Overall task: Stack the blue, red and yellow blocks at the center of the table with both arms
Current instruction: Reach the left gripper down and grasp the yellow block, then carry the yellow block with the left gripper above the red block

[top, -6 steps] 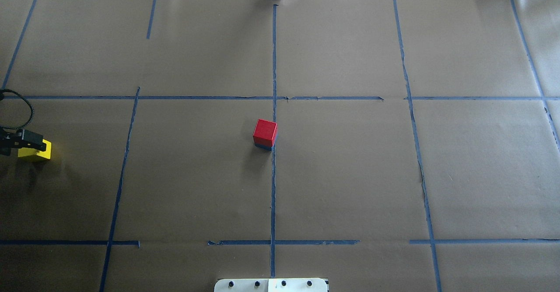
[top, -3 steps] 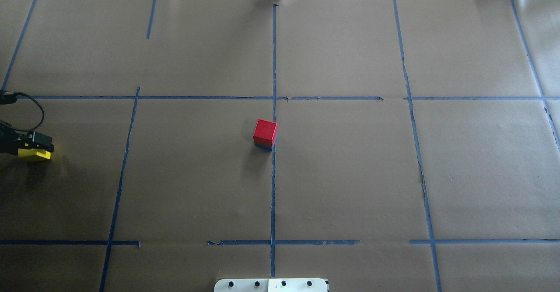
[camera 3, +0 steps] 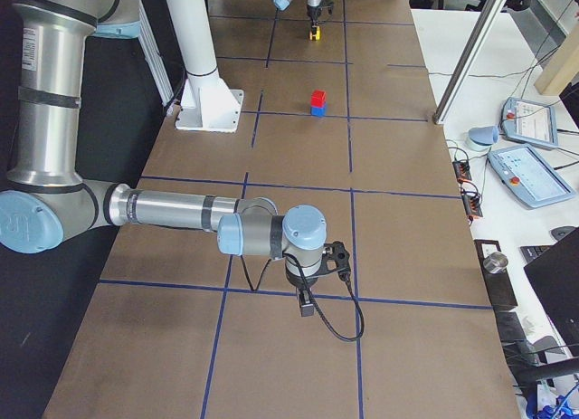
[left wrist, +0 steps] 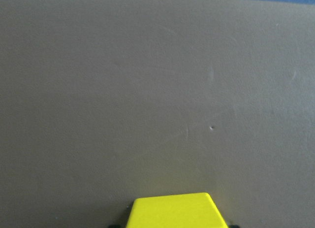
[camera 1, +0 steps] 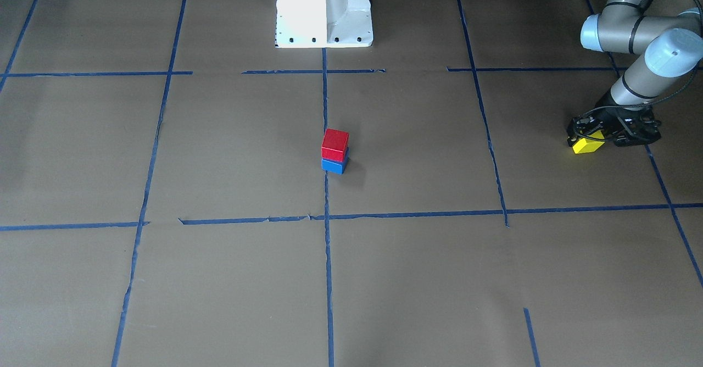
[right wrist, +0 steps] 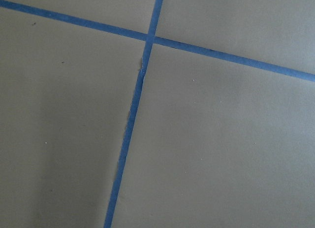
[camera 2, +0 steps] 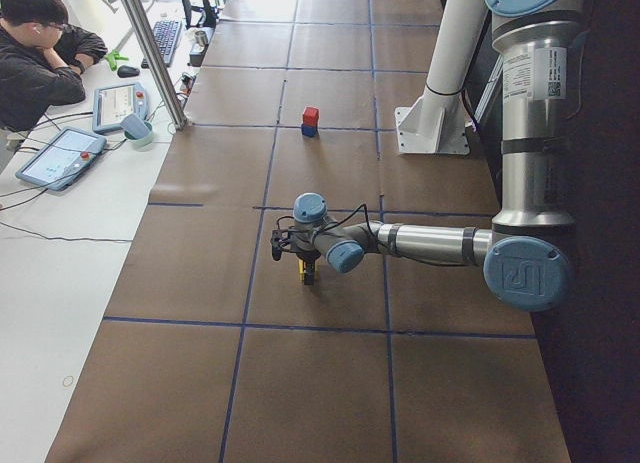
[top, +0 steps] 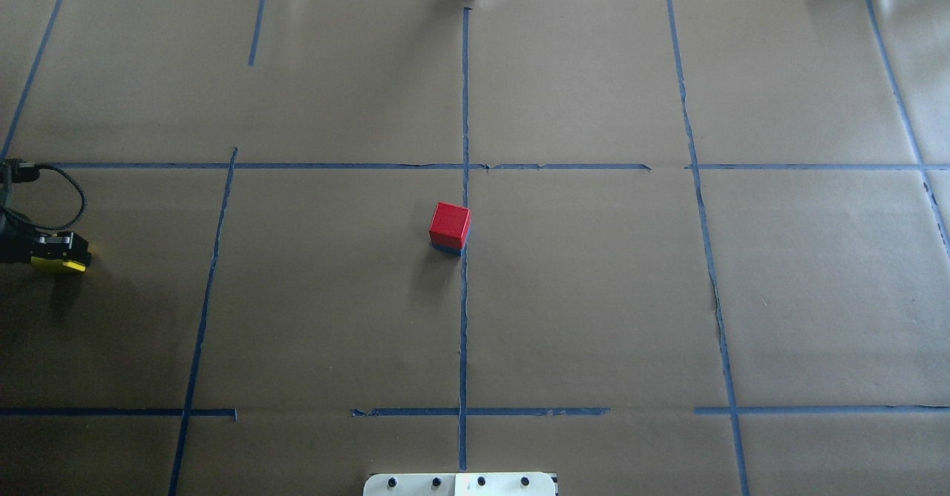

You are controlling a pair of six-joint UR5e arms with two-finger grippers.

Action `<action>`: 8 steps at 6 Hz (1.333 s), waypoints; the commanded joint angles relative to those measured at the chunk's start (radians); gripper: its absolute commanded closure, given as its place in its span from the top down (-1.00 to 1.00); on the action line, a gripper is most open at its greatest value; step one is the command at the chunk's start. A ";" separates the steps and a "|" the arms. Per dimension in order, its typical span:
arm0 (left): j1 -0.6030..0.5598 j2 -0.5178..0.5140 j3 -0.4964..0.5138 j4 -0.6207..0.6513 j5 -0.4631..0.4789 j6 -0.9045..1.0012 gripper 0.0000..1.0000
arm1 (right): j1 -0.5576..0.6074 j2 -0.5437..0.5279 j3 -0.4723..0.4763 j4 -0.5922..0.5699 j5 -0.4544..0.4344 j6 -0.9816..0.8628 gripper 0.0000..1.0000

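- Front-facing: red cube (camera 1: 335, 143) rests on blue cube (camera 1: 334, 166) at centre of brown-paper desk (camera 1: 219, 153) with blue tape grid (camera 1: 325, 235). Two of three stacked.
- Overhead: yellow cube (top: 67, 265) far left, well apart from the stack. Black left end effector (top: 58, 252) straddles it; clenched or not, cannot tell. Lift and placement remain.
- Left side: seated person (camera 2: 40, 58) and tablets (camera 2: 60, 158) beyond the desk edge.
- Right side: right end effector (camera 3: 307, 307) over bare paper; released.

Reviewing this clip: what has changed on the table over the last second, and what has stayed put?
The left gripper has come further over the yellow block, shifting toward the overhead view's right. Only a thin yellow edge shows now, where most of the block's top showed before. Whether the fingers have closed on it cannot be told. The block itself has not visibly shifted. The red block stays on the blue block at the centre.
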 commanded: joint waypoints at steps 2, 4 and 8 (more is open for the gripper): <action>0.006 -0.055 -0.122 0.122 -0.014 -0.001 -0.58 | 0.000 0.000 -0.001 0.000 0.000 0.002 0.99; 0.007 -0.348 -0.272 0.540 0.000 -0.001 -0.62 | 0.000 0.000 -0.001 0.000 0.000 0.002 0.99; 0.269 -0.705 -0.240 0.673 0.163 -0.047 -0.84 | 0.000 0.000 -0.001 0.000 0.000 0.003 0.99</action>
